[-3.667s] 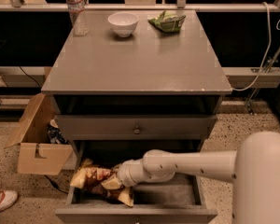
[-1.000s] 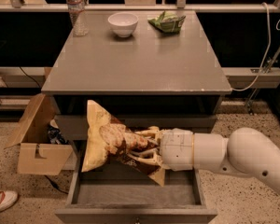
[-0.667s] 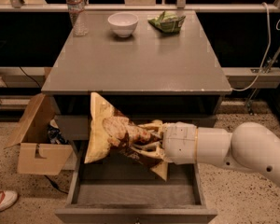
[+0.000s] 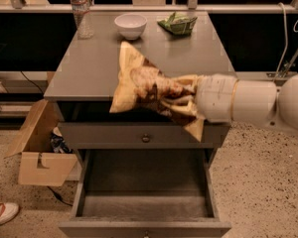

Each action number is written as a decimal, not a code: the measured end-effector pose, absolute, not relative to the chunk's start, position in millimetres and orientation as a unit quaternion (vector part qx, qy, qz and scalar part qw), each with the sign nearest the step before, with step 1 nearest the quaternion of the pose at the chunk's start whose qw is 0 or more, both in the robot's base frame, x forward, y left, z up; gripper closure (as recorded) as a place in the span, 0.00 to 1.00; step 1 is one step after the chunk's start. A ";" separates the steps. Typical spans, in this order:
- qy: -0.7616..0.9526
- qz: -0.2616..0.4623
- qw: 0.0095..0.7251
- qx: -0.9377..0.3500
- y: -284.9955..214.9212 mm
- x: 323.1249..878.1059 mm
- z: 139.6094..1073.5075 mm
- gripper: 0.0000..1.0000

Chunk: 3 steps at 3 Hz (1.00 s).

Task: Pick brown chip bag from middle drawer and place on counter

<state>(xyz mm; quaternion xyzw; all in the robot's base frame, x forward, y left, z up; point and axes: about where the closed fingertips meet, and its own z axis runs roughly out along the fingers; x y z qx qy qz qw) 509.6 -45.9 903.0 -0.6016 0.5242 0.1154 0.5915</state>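
Gripper [image 4: 185,102] hangs over the front edge of the counter [image 4: 89,68], w/ the arm [image 4: 248,103] reaching in from its right. It's clenched on the crumpled middle of the brown bag [image 4: 139,83], fingers mostly buried in foil. Bag fans out to gripper's left. One corner points up and back over the counter, another droops just below gripper, in front of the cabinet face. Can't tell if bag touches the counter. Drawer [image 4: 144,202] is pulled out well below gripper. Beyond gripper at counter's back are a green bag [image 4: 178,23], a bowl [image 4: 130,25] further left, and a bottle [image 4: 81,9] far left. Box [image 4: 37,152] and shoe [image 4: 0,212] are on the floor, low left.
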 end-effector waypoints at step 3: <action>0.594 0.036 0.607 -0.527 -90.5 675.4 933.5 1.00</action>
